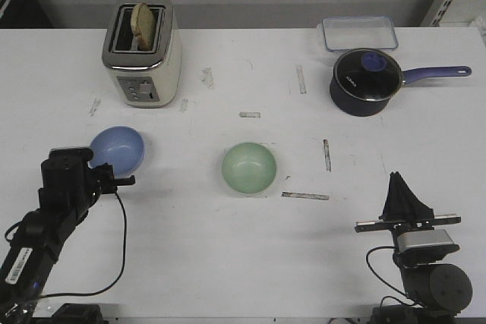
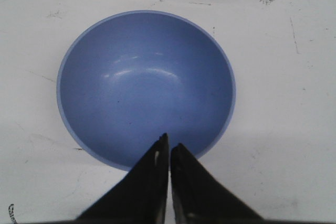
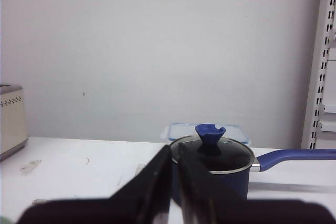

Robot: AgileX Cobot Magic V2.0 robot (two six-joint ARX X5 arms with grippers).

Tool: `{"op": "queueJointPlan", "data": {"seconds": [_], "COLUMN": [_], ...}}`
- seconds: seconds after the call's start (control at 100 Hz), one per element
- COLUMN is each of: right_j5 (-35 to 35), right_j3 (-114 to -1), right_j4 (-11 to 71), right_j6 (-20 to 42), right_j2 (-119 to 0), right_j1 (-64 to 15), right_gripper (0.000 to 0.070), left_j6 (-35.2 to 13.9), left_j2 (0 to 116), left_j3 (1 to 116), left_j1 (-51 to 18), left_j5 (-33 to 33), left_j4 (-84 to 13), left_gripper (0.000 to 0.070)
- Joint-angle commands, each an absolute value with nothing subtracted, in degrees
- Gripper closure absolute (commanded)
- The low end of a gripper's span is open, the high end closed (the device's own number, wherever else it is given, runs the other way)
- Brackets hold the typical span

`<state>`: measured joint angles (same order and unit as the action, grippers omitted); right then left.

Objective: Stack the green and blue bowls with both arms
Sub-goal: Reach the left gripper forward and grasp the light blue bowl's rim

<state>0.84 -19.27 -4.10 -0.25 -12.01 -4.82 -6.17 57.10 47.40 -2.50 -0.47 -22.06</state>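
**Bowls apart, both arms empty**

Bowls sit separately on the white counter [image 1: 228,263], both upright. Blue bowl [image 1: 118,149] is at the left, in front of the toaster [image 1: 142,51]. Green bowl [image 1: 249,168] is near the centre, well apart from the blue one.

Left gripper [image 2: 169,142]: fingers [image 2: 152,177] pressed together, nothing between them. In the left wrist view the tips lie over the near rim of the blue bowl [image 2: 146,85]; contact with the rim cannot be judged.

Right gripper [image 3: 174,153]: fingers [image 3: 152,182] likewise closed and empty, held level, pointing toward the saucepan [image 3: 220,169] and the back wall. In the front view this gripper [image 1: 399,184] is at the lower right, well apart from both bowls.

Toaster holds one slice of bread [image 1: 143,19]. Saucepan [image 1: 366,81] has its lid on, with a clear container [image 1: 359,33] just behind it.
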Motion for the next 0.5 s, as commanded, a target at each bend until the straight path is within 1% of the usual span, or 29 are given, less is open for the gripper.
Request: {"op": "queueJointPlan", "data": {"seconds": [0.0,0.13,0.23,0.28,0.37,0.49], "right_j5": [0.9,0.8,0.9,0.8,0.9,0.8], "right_j3": [-19.5,-19.5,-19.5,-19.5,-19.5,-19.5], "right_j4": [-4.6,-4.6,-4.6,-4.6,-4.6,-4.6], "right_j6": [-0.9,-0.9,-0.9,-0.9,-0.9,-0.9], "right_j2": [-11.9,-11.9,-11.9,-11.9,-11.9,-11.9], "right_j1": [-4.9,-4.9,-4.9,-4.9,-4.9,-4.9], "right_gripper": [0.0693,0.0693,0.0693,0.0693,0.0693,0.0693], "left_j6": [-7.0,-7.4,-11.3,-11.6,-11.5,-11.6], "left_j2": [59.4,64.9,69.3,71.4,74.9,78.3], "left_j3": [51.4,59.4,65.2,67.9,72.2,75.5], "left_j1": [-2.4,-1.8,-1.0,-0.1,2.2,6.1], "left_j5": [-0.3,-0.2,0.0,0.7,3.9,11.6], "left_j4": [-23.0,-28.3,-33.4,-36.2,-41.0,-44.6], "left_gripper": [0.0699,0.0699,0.0699,0.0699,0.0699,0.0699]}}
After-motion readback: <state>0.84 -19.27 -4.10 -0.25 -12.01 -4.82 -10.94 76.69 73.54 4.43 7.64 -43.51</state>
